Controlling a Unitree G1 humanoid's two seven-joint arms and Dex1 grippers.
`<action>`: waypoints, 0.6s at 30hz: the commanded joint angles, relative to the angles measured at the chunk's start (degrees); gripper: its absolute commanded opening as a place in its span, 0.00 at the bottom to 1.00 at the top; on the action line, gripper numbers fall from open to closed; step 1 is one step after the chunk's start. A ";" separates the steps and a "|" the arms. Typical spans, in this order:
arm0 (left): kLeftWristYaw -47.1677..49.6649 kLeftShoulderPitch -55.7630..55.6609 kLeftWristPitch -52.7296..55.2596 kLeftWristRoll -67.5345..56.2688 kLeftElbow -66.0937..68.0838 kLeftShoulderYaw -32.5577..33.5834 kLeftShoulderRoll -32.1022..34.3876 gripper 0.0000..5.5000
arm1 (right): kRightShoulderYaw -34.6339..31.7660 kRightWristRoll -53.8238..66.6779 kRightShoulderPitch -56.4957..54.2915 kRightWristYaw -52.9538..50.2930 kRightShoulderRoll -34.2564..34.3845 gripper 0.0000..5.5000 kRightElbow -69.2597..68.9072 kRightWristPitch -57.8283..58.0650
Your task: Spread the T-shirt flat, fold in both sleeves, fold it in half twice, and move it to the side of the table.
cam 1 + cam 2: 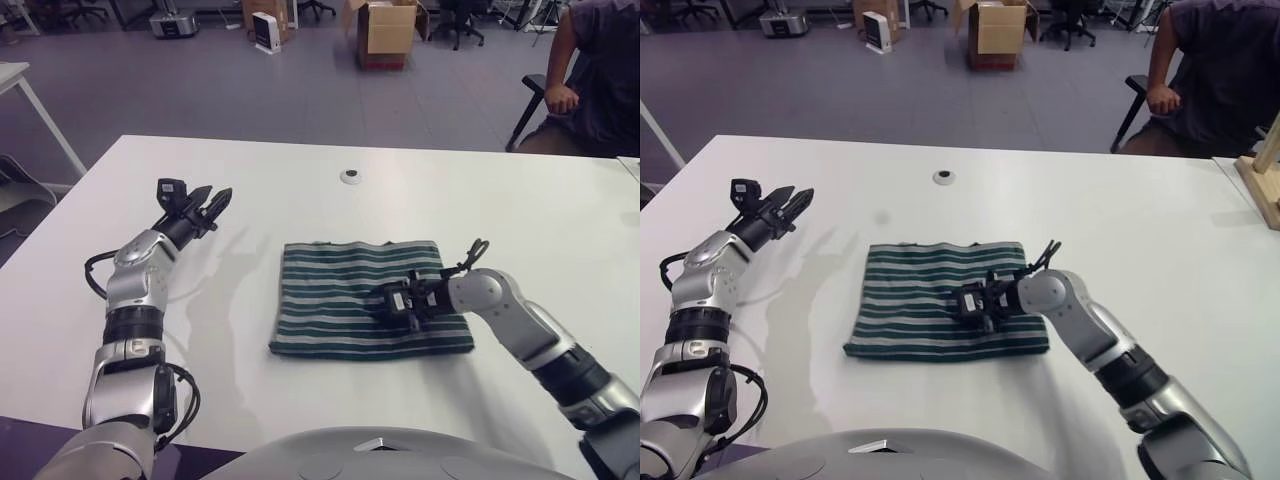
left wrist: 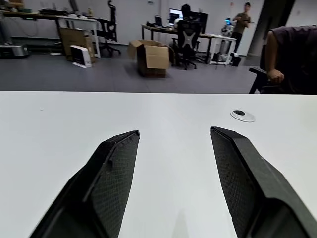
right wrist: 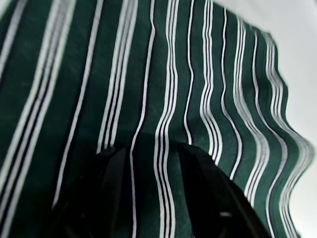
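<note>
Looking down from the head, the folded green-striped T-shirt [image 1: 340, 300] lies in the middle of the white table [image 1: 300, 170]. The left gripper [image 1: 217, 196] hangs above bare tabletop, well apart from it. The right gripper [image 1: 392, 303] rests on the shirt's right half. In the left wrist view, the fingers [image 2: 111, 178] stand wide apart, released. In the right wrist view, both fingers [image 3: 106, 188] press on the striped cloth, parted, clasping nothing.
</note>
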 commanded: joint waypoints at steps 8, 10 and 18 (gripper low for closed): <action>6.85 3.66 6.72 3.32 -22.25 -6.36 -3.16 0.48 | -5.83 -9.77 -20.67 -12.59 0.38 0.36 37.08 -9.83; 6.95 3.79 7.23 3.41 -24.23 -6.82 -2.94 0.48 | -9.33 -7.37 -21.32 -14.82 2.95 0.36 40.37 -4.22; 8.80 3.69 7.32 3.32 -25.48 -6.18 -3.79 0.48 | -13.88 5.44 -17.81 -12.00 21.32 0.36 47.27 13.47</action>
